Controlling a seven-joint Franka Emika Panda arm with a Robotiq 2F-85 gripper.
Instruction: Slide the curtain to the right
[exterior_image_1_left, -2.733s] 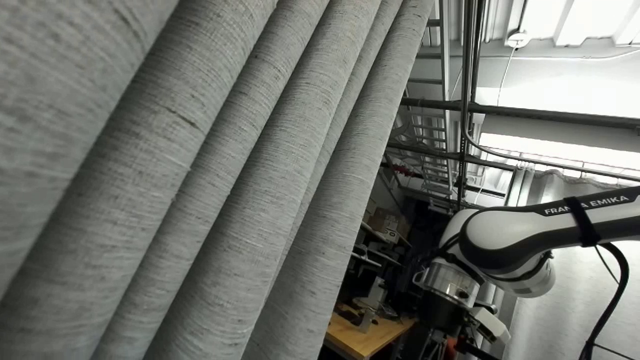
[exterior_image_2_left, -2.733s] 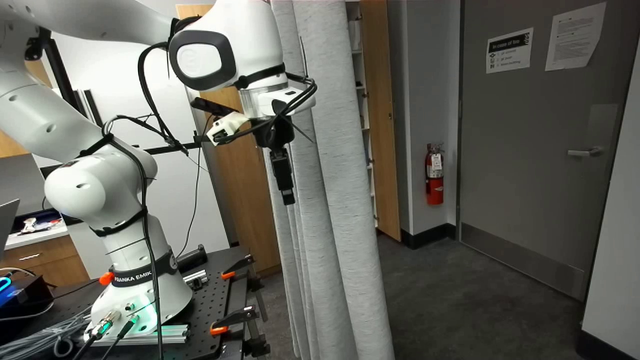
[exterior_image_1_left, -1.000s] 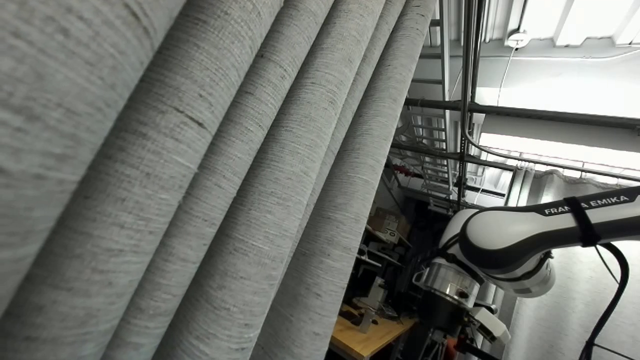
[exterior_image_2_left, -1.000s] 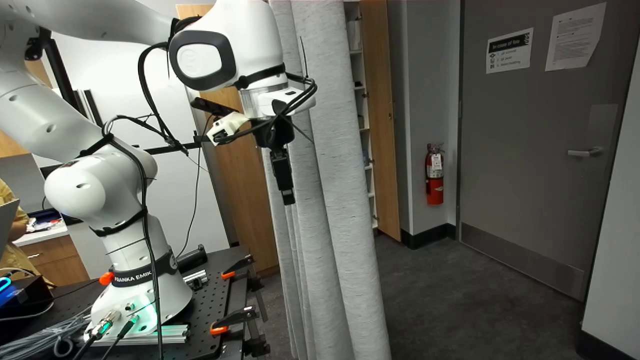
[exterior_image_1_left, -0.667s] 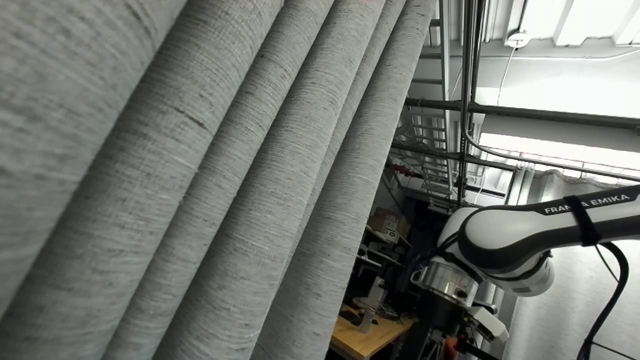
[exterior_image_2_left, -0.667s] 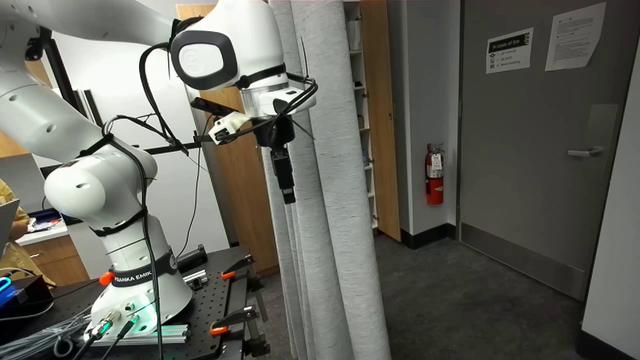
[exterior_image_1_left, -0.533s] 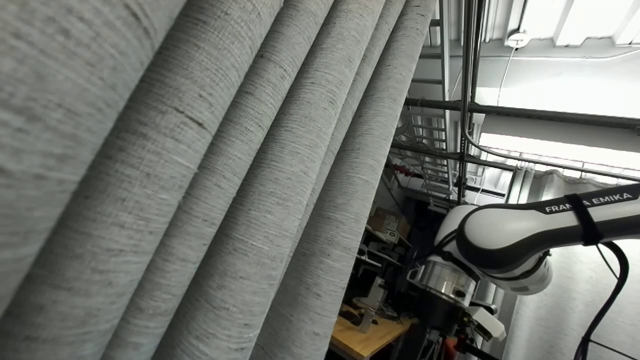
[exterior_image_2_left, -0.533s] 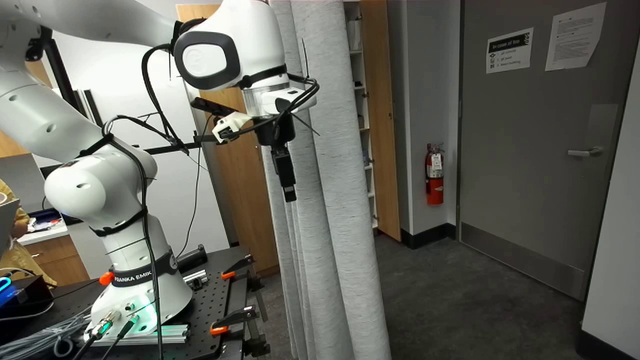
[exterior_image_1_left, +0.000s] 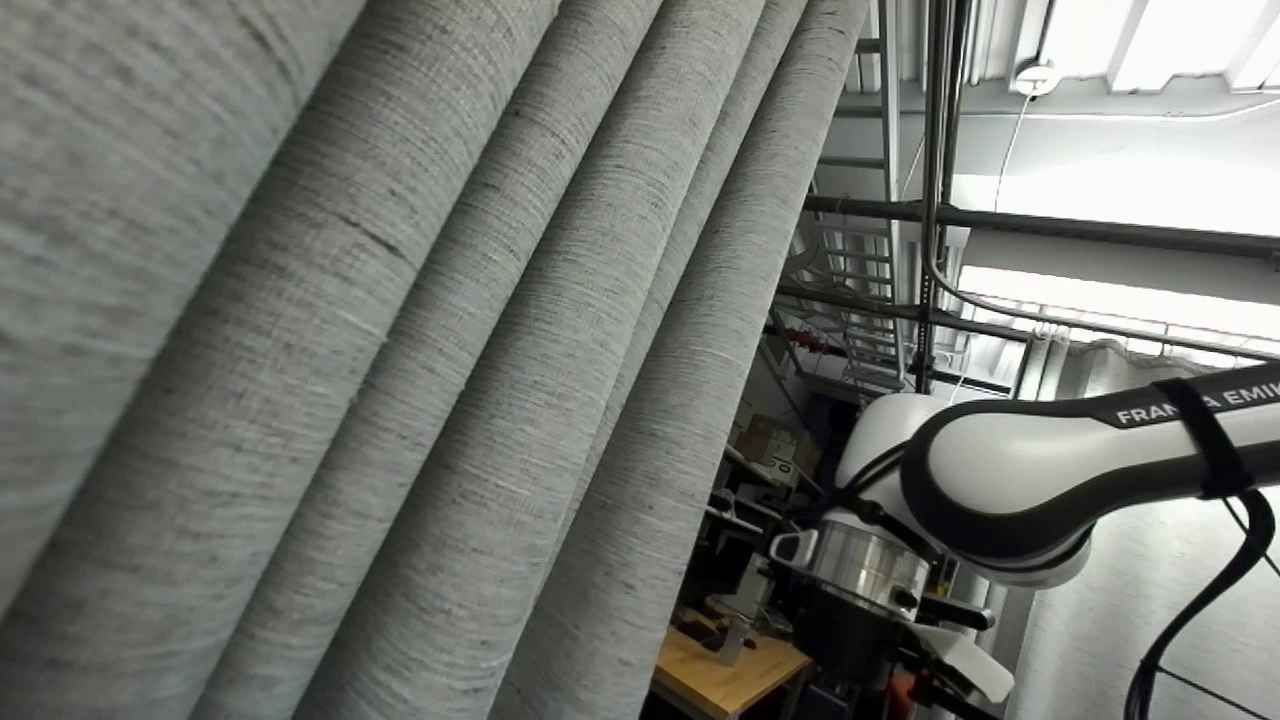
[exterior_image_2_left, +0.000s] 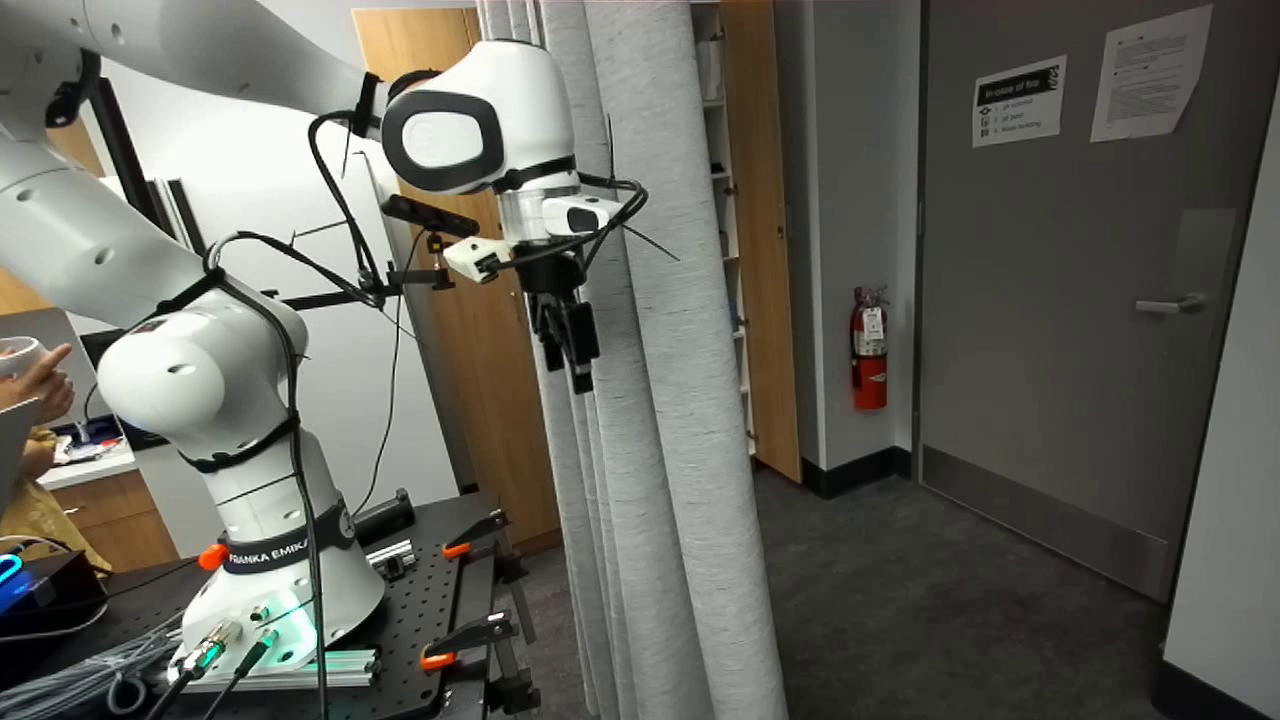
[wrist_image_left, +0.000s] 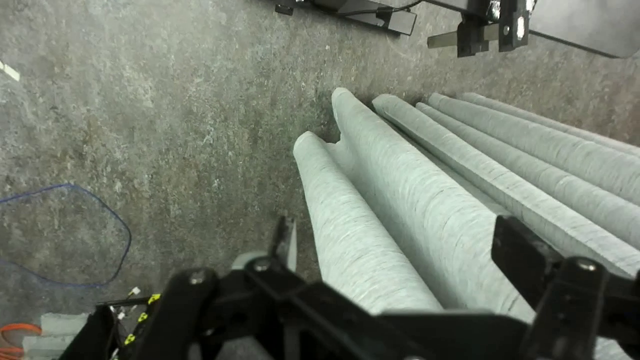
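The curtain is a very large light-grey drape with long pleated folds. It fills the left half of an exterior view (exterior_image_1_left: 420, 330) and hangs just behind my gripper in an exterior view (exterior_image_2_left: 670, 420). In the wrist view the curtain (wrist_image_left: 370, 220) runs from the centre to the right. My gripper (exterior_image_2_left: 567, 372) is open and points down in front of the curtain's left side. In the wrist view its fingers (wrist_image_left: 402, 245) are wide apart, with the nearest folds seen between them. Whether fabric lies inside the jaws or only beyond them, I cannot tell. Its fingertips are hidden in an exterior view.
The black mounting table (exterior_image_2_left: 430, 590) with clamps (exterior_image_2_left: 480, 630) stands left of the curtain. A camera on a bar (exterior_image_2_left: 430, 215) is near my wrist. A wooden cabinet (exterior_image_2_left: 490, 400) stands behind. A person's hand (exterior_image_2_left: 45, 380) shows at the left edge.
My hand has turned and moved away from the camera, so both fingers show separately. My fingertips are at about the same height. The curtain has shifted slightly. A person's hand with a cup has come into view.
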